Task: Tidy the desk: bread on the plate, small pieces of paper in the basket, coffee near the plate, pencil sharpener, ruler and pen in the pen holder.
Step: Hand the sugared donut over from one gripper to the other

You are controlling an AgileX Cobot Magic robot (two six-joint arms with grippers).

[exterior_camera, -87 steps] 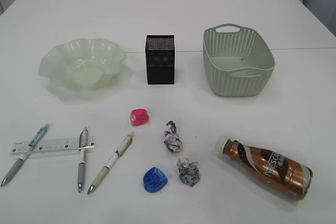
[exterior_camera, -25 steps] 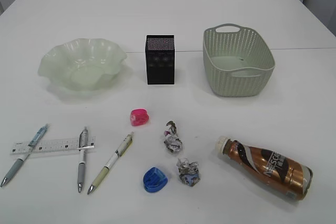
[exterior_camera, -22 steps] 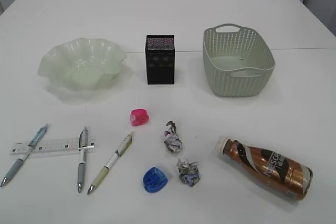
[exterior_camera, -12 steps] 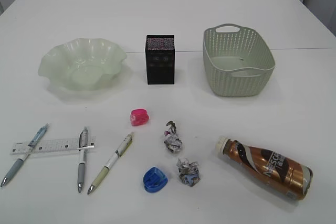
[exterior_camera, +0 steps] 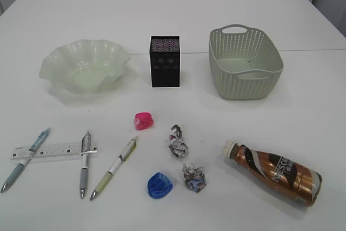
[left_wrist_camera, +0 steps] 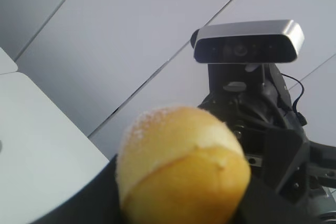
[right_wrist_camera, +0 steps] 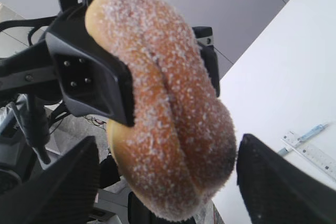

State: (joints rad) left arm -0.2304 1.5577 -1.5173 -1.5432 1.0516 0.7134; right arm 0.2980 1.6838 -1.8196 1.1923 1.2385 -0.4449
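Bread (left_wrist_camera: 178, 166) is up in the air, off the desk (exterior_camera: 162, 14) (the room camera misses it), pinched in the left pincer (left_wrist_camera: 181, 205). The right pincer (right_wrist_camera: 168, 153) has its fingers spread wide on either side of it, gripping nothing. On the desk, from the left: the ruler (exterior_camera: 54, 149) under two pens, the bare plate (exterior_camera: 51, 60), the pen holder (exterior_camera: 165, 61), two paper wads (exterior_camera: 177, 145), the basket (exterior_camera: 243, 85), and the coffee bottle (exterior_camera: 273, 171) on its side.
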